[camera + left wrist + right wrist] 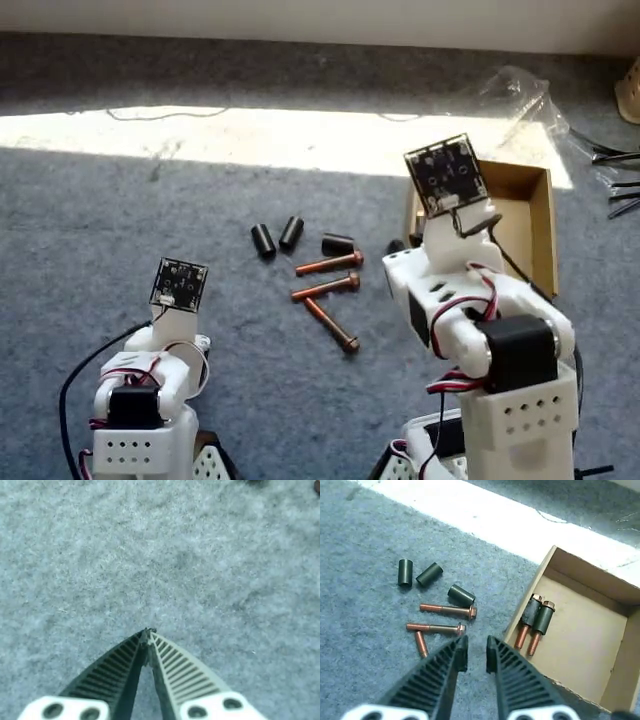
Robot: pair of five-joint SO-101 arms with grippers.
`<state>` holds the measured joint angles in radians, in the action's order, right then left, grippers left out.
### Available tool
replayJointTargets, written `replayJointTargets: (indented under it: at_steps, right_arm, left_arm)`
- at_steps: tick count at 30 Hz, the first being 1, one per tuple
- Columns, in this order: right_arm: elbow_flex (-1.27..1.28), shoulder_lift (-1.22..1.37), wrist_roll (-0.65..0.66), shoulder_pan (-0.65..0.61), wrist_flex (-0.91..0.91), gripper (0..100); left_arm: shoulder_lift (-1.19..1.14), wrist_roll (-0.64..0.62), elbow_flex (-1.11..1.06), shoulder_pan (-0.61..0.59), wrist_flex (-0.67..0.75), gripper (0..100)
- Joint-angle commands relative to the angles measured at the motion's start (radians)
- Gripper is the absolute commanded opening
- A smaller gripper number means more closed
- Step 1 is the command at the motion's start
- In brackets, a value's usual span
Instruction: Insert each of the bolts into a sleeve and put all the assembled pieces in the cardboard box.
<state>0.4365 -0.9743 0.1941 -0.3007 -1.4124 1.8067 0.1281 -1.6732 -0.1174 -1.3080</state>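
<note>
Holds left hand pinched together over grey carpet. Holds right hand slightly apart above three loose bolts (three sleeves just beyond). Two assembled pieces inside cardboard box.

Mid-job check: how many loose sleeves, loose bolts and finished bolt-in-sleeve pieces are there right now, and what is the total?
Loose sleeves on the carpet: 3
Loose bolts on the carpet: 3
Assembled pieces in the cardboard box: 2
Total: 8
</note>
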Motion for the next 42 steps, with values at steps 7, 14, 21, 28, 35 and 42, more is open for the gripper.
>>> replayJointTargets:
  at_steps: [7,14,21,28,35,42]
  right_arm:
    - [0.386,-0.179,0.006,-0.008,0.257,4.9]
    - [0.518,-0.186,0.009,-0.01,0.292,4.9]
    - [0.679,-0.191,0.011,-0.048,0.41,5.1]
    - [0.722,-0.182,0.005,-0.143,0.486,5.1]
    - [0.364,0.07,-0.077,-0.211,0.286,5.1]
    - [0.045,0.467,-0.075,-0.309,0.275,5.2]
  left_arm:
    - [0.01,0.049,-0.013,-0.071,0.109,2]
    - [0.008,0.206,0.028,-0.102,0.163,2]
    - [0.002,0.206,0.139,-0.104,0.16,2]
    - [0.002,0.083,0.134,-0.102,0.16,2]
    - [0.002,0.063,0.128,-0.199,0.16,2]
    - [0.01,0.063,0.096,-0.259,0.166,2]
